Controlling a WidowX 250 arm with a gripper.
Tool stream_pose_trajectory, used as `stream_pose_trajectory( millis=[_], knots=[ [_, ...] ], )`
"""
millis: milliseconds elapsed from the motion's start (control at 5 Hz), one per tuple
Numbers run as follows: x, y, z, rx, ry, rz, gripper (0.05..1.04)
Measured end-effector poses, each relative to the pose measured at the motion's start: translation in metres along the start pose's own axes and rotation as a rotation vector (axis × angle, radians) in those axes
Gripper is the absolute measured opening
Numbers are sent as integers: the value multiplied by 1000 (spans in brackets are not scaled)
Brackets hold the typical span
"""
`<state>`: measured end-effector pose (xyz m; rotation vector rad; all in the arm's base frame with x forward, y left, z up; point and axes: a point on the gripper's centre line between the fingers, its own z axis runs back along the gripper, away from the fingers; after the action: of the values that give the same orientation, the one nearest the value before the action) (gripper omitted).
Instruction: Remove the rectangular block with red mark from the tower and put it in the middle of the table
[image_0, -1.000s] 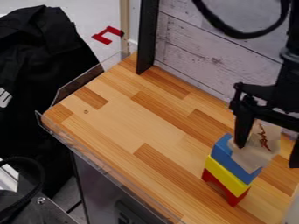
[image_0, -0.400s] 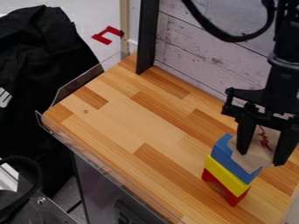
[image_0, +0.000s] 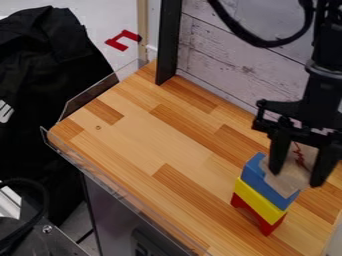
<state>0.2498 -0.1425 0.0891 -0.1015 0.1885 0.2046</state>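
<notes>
Stacked 4 blocks high on the wooden table (image_0: 133, 145), toward the right of the view, within clear edge walls (image_0: 90, 96). From the bottom up: red block (image_0: 269, 226), yellow block (image_0: 260, 201), blue block (image_0: 259, 181), then, topmost, pale block with red mark (image_0: 288, 179). Placed over the top block, at its 2 sides, with the gripper (image_0: 296, 176); cannot tell whether clamped on it.
</notes>
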Motion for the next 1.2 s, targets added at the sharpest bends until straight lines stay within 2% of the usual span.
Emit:
stream_pose_trajectory(
  millis=[200,400,800,1000,1200],
  knots=[
    [-4,6,43,0,-137,29,534],
    [-6,24,70,-91,-240,61,534],
    [5,86,58,-140,-198,203,534],
    [17,112,43,-141,-173,275,534],
    [27,127,25,-96,-136,300,534]
  ],
)
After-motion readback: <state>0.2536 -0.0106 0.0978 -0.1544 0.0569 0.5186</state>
